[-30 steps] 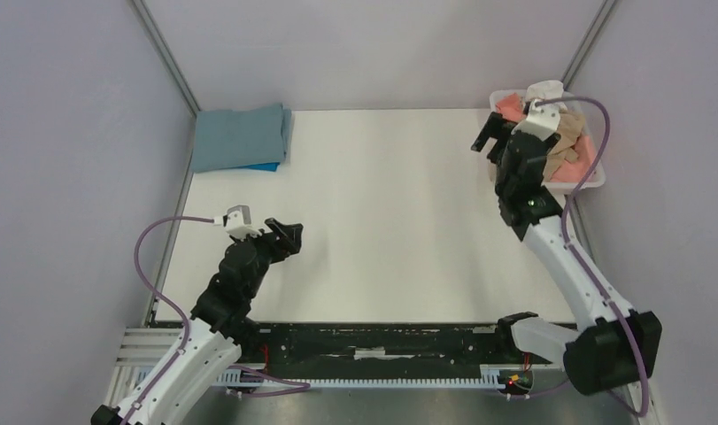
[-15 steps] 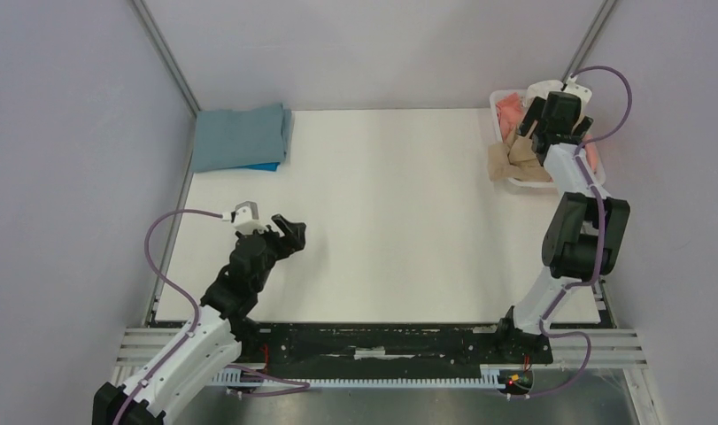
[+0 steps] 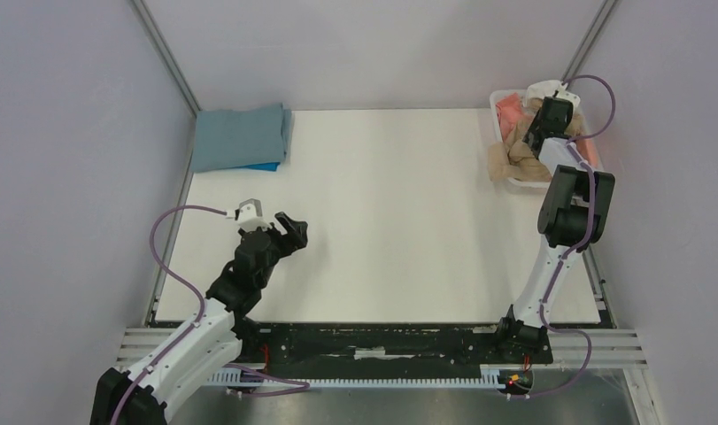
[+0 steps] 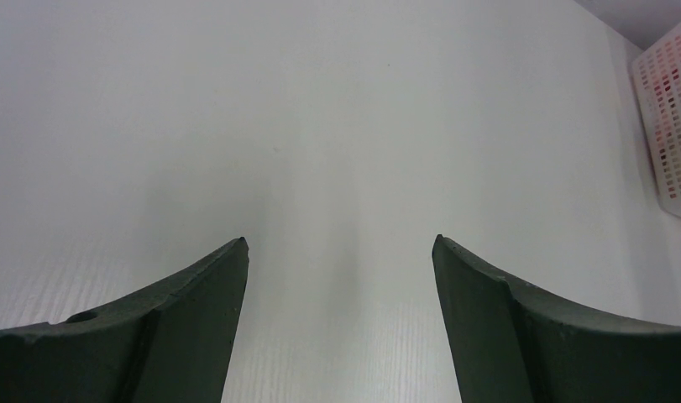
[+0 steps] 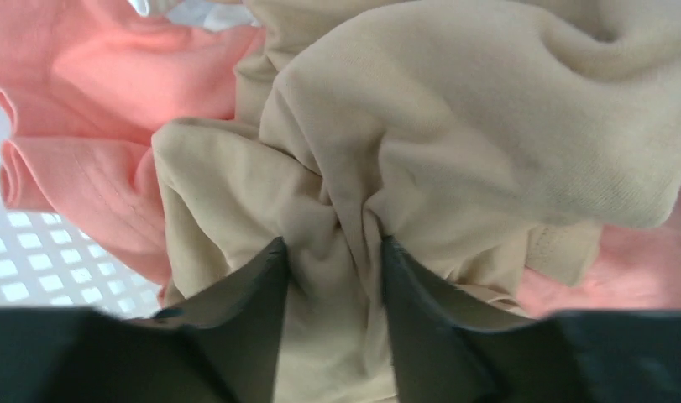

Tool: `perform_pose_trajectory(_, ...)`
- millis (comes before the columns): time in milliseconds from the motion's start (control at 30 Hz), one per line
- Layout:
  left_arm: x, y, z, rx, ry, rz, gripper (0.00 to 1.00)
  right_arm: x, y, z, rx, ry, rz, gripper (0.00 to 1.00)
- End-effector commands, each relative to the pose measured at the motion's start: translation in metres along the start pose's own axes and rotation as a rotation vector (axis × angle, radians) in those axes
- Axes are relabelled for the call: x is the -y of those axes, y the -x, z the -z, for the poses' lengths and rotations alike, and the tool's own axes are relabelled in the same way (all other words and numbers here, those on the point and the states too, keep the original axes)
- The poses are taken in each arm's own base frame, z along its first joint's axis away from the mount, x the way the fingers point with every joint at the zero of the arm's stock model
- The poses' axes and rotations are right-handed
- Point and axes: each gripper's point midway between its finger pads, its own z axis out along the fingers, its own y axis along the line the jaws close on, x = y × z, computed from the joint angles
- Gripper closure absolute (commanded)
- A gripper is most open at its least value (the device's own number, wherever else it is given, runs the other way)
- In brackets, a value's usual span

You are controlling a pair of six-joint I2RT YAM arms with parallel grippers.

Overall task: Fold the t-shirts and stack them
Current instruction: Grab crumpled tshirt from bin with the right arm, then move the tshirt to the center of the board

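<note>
A crumpled tan t-shirt (image 3: 511,159) hangs over the near rim of the white basket (image 3: 496,97) at the back right, on top of a salmon-pink t-shirt (image 3: 511,106). My right gripper (image 3: 539,135) reaches down into the basket. In the right wrist view its fingers (image 5: 236,319) pinch a bunched fold of the tan t-shirt (image 5: 454,126), with the pink t-shirt (image 5: 93,75) beside it. A folded grey-blue t-shirt (image 3: 240,135) lies at the back left on a bright blue one (image 3: 265,166). My left gripper (image 3: 295,232) hovers open and empty over the table (image 4: 341,243).
The white perforated basket (image 4: 668,109) stands at the table's far right edge, and its mesh wall (image 5: 9,252) shows left of the right fingers. Metal frame posts rise at both back corners. A black rail runs along the near edge.
The right arm swung from beside the basket to over it and reached down inside. Its jaws have closed in on the tan t-shirt. The left arm has barely shifted.
</note>
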Motion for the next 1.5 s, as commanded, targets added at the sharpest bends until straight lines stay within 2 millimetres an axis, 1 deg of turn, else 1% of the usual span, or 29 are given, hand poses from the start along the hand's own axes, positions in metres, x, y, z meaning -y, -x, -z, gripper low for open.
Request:
perform_pose_trajectory(0, 0.006, 0.020, -0.003, 0.072, -0.003, 0.005, 0.14, 0.001, 0.035, -0.007, 0.100, 0.015, -0.067, 0.70)
perform_pose_trajectory(33, 0.007, 0.019, -0.003, 0.067, -0.005, 0.003, 0.14, 0.000, 0.037, -0.005, 0.101, 0.028, -0.069, 0.78)
perform_pose_trajectory(100, 0.006, 0.018, -0.004, 0.063, -0.005, 0.001, 0.14, -0.007, 0.055, 0.003, 0.151, 0.077, -0.065, 0.98)
perform_pose_trajectory(133, 0.006, 0.017, -0.004, 0.064, -0.001, 0.001, 0.14, -0.008, 0.061, 0.007, 0.165, 0.091, -0.062, 1.00)
perform_pose_trajectory(233, 0.005, 0.018, -0.004, 0.065, 0.001, 0.002, 0.14, -0.007, 0.086, 0.029, 0.218, 0.102, -0.048, 1.00)
perform_pose_trajectory(267, 0.006, 0.018, -0.004, 0.064, -0.002, 0.001, 0.14, -0.006, 0.098, 0.041, 0.243, 0.109, -0.046, 1.00)
perform_pose_trajectory(300, 0.006, 0.018, -0.004, 0.064, -0.003, 0.001, 0.14, -0.005, 0.105, 0.051, 0.264, 0.117, -0.041, 1.00)
perform_pose_trajectory(367, 0.006, 0.018, -0.004, 0.065, -0.003, 0.002, 0.14, -0.003, 0.129, 0.080, 0.330, 0.136, -0.037, 1.00)
perform_pose_trajectory(400, 0.007, 0.018, -0.004, 0.063, -0.005, 0.001, 0.14, -0.001, 0.144, 0.099, 0.373, 0.145, -0.035, 1.00)
perform_pose_trajectory(433, 0.007, 0.018, -0.004, 0.061, -0.006, 0.002, 0.14, 0.000, 0.155, 0.113, 0.410, 0.153, -0.033, 1.00)
perform_pose_trajectory(467, 0.007, 0.017, -0.004, 0.062, -0.007, 0.002, 0.14, -0.002, 0.170, 0.132, 0.457, 0.175, -0.029, 1.00)
perform_pose_trajectory(567, 0.010, 0.017, -0.003, 0.053, -0.022, 0.007, 0.14, -0.017, 0.214, 0.194, 0.591, 0.279, -0.026, 1.00)
perform_pose_trajectory(633, 0.014, 0.015, -0.002, 0.038, -0.037, 0.010, 0.14, -0.033, 0.243, 0.246, 0.689, 0.358, -0.026, 1.00)
perform_pose_trajectory(700, 0.017, 0.014, 0.000, 0.028, -0.052, 0.017, 0.14, -0.051, 0.264, 0.299, 0.782, 0.447, -0.026, 1.00)
perform_pose_trajectory(767, 0.020, 0.014, 0.002, 0.017, -0.070, 0.033, 0.14, -0.074, 0.275, 0.355, 0.855, 0.582, -0.036, 1.00)
perform_pose_trajectory(833, 0.024, 0.013, 0.006, 0.005, -0.089, 0.044, 0.14, -0.100, 0.276, 0.410, 0.905, 0.726, -0.034, 1.00)
perform_pose_trajectory(900, 0.022, 0.011, 0.011, -0.015, -0.077, 0.069, 0.14, -0.129, 0.261, 0.459, 0.927, 0.882, -0.025, 1.00)
perform_pose_trajectory(967, 0.024, 0.012, 0.017, -0.027, -0.090, 0.084, 0.14, -0.156, 0.239, 0.501, 0.930, 1.054, -0.012, 1.00)
perform_pose_trajectory(1000, 0.025, 0.012, 0.021, -0.033, -0.096, 0.093, 0.14, -0.167, 0.229, 0.520, 0.922, 1.131, -0.014, 1.00)
perform_pose_trajectory(1100, 0.025, 0.016, 0.033, -0.025, -0.106, 0.136, 0.14, -0.200, 0.204, 0.565, 0.897, 1.327, 0.004, 1.00)
perform_pose_trajectory(1167, 0.021, 0.021, 0.043, -0.018, -0.087, 0.156, 0.14, -0.225, 0.188, 0.589, 0.862, 1.434, 0.023, 1.00)
perform_pose_trajectory(1200, 0.018, 0.025, 0.048, -0.008, -0.076, 0.171, 0.14, -0.235, 0.183, 0.602, 0.847, 1.481, 0.032, 1.00)
perform_pose_trajectory(1233, 0.013, 0.026, 0.053, -0.010, -0.051, 0.181, 0.14, -0.246, 0.176, 0.609, 0.824, 1.517, 0.038, 1.00)
perform_pose_trajectory(1267, 0.009, 0.030, 0.058, -0.001, -0.030, 0.204, 0.14, -0.251, 0.173, 0.612, 0.814, 1.534, 0.040, 1.00)
perform_pose_trajectory(1300, 0.004, 0.033, 0.065, 0.006, -0.001, 0.228, 0.14, -0.256, 0.170, 0.611, 0.805, 1.540, 0.041, 1.00)
perform_pose_trajectory(1333, -0.001, 0.036, 0.071, 0.010, 0.027, 0.242, 0.14, -0.260, 0.166, 0.605, 0.796, 1.529, 0.038, 1.00)
perform_pose_trajectory(1400, -0.007, 0.042, 0.082, 0.025, 0.048, 0.260, 0.14, -0.263, 0.156, 0.581, 0.764, 1.451, 0.032, 1.00)
perform_pose_trajectory(1433, -0.009, 0.044, 0.088, 0.033, 0.049, 0.263, 0.14, -0.263, 0.144, 0.561, 0.733, 1.391, 0.034, 1.00)
perform_pose_trajectory(1467, -0.011, 0.046, 0.091, 0.041, 0.052, 0.264, 0.14, -0.256, 0.136, 0.546, 0.722, 1.323, 0.029, 1.00)
